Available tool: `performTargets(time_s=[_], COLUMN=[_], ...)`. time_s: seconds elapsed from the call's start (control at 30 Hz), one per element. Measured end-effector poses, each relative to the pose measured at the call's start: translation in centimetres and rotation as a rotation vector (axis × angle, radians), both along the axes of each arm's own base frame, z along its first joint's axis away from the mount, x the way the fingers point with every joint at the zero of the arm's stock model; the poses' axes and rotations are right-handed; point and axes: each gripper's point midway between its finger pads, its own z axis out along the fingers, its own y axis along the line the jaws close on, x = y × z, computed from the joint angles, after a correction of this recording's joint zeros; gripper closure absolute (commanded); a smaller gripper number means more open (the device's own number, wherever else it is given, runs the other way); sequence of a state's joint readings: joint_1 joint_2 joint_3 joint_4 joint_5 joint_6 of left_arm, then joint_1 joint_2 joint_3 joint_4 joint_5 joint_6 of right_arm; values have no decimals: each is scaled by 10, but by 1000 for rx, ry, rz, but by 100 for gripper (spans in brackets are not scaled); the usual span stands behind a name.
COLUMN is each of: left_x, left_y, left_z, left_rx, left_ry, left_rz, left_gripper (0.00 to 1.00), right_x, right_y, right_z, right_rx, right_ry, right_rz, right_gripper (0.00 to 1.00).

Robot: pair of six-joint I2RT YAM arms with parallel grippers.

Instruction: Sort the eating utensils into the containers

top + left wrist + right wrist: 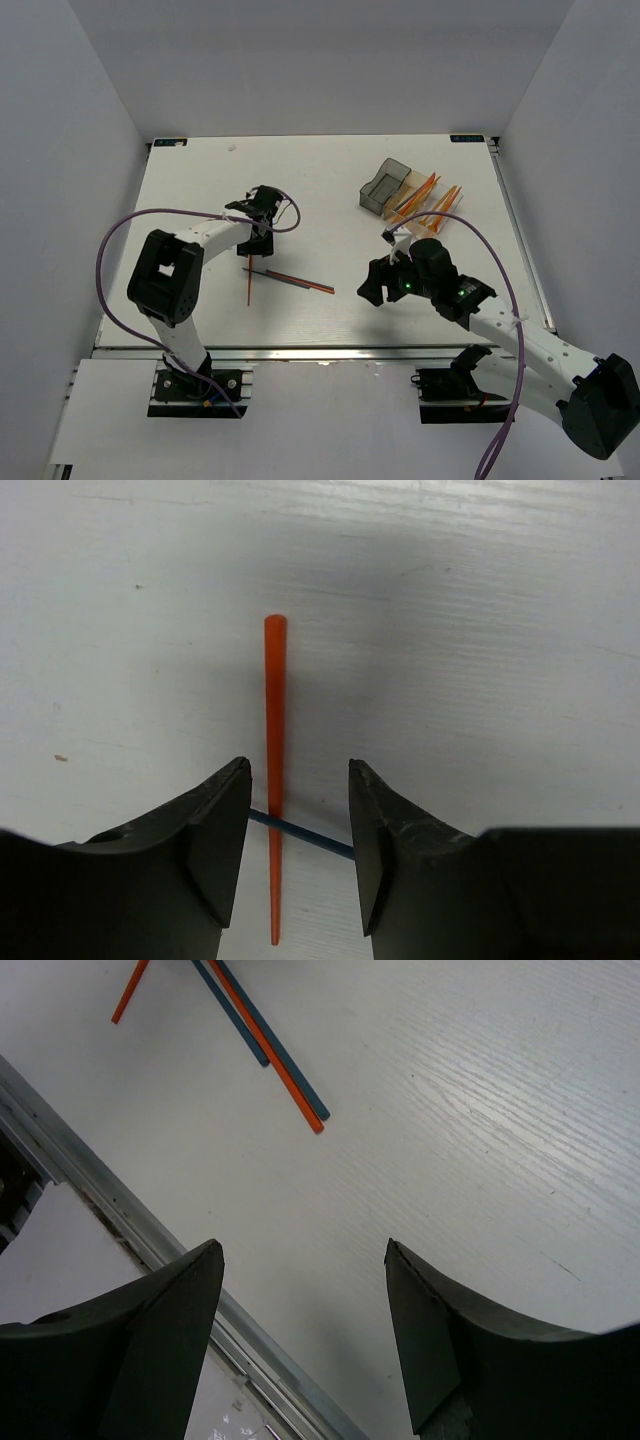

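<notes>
An orange stick [274, 780] lies on the white table, between the open jaws of my left gripper [298, 780], nearer the left finger; nothing is gripped. A dark blue stick [300, 832] crosses it between the fingertips. In the top view my left gripper [254, 250] hovers over the orange stick [248, 283], next to a bundle of red and dark sticks [295, 280]. My right gripper [375, 285] is open and empty above bare table; its wrist view shows the orange [265, 1045] and blue sticks [285, 1065]. The containers stand at the back right: dark grey [385, 185], amber [412, 195], clear [440, 212].
Several orange utensils [430, 200] stick out of the amber and clear bins. The table's metal front rail [120, 1230] runs just under my right gripper. White walls enclose the table on three sides.
</notes>
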State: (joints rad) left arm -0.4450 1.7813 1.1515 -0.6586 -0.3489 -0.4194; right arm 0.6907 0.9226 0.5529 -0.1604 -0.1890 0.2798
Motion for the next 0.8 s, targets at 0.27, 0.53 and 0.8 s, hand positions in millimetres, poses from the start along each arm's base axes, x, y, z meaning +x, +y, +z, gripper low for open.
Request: performTargets(time_s=[0.27, 0.53, 0.8], left_x=[0, -1, 1], left_y=[19, 24, 23], left_z=[-10, -17, -19], left_rx=[-66, -117, -115], left_ry=[12, 33, 24], left_rz=[47, 59, 68], left_gripper=[53, 76, 100], right_x=[-2, -5, -5], right_y=[-1, 2, 3], right_z=[-5, -4, -1], right_rx=[-4, 5, 18], right_ry=[9, 14, 16], right_rz=[4, 16, 17], right_gripper=[29, 29, 30])
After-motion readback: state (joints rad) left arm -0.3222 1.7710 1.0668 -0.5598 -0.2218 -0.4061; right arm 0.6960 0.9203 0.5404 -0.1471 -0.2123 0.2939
